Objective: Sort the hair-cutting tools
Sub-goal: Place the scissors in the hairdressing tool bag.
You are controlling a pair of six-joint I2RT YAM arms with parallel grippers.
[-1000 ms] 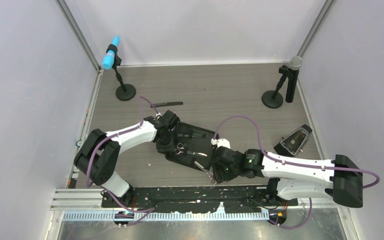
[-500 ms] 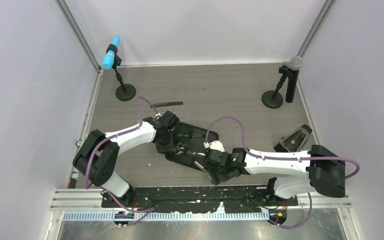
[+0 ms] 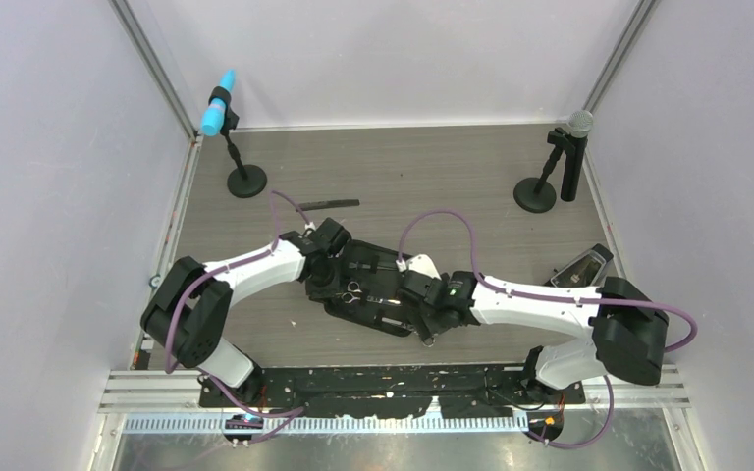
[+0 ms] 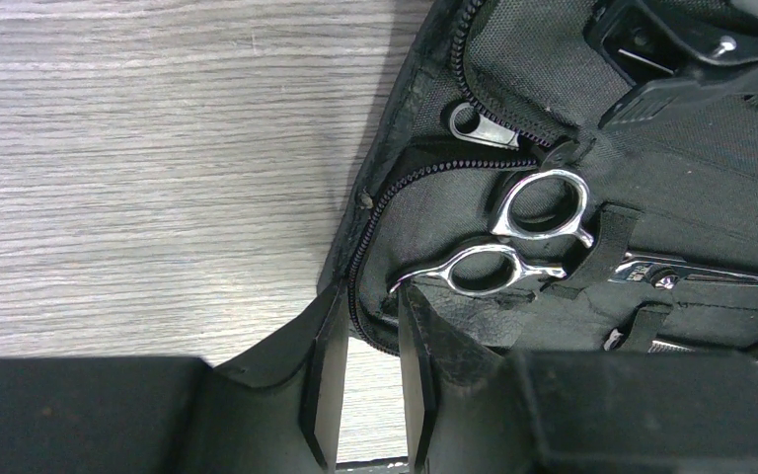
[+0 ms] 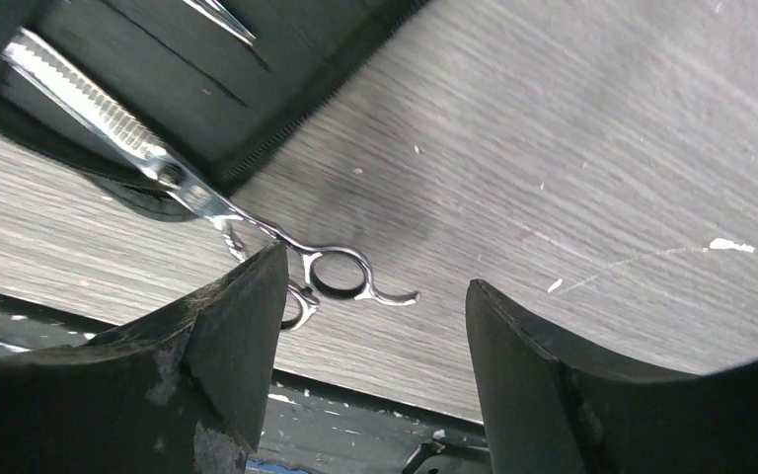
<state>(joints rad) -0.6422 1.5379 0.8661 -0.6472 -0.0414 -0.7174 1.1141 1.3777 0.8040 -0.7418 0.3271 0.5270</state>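
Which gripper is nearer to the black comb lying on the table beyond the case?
Left. The left gripper pinches the case just nearside of the comb; the right gripper hangs open farther off, at the case's near right end.

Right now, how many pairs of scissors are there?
2. One pair is strapped inside the black case; the other pair lies blades on the case's near edge, handles on the table. More may hide under the arms.

Count: two scissors (image 4: 543, 238), one comb (image 3: 329, 204), one clip (image 4: 691, 59), one case (image 4: 671, 168), one microphone (image 3: 218, 106).
One scissors lies just ahead of the left gripper (image 4: 370, 326); the other (image 5: 89, 99) has one ring between the fingers of the right gripper (image 5: 375, 276).
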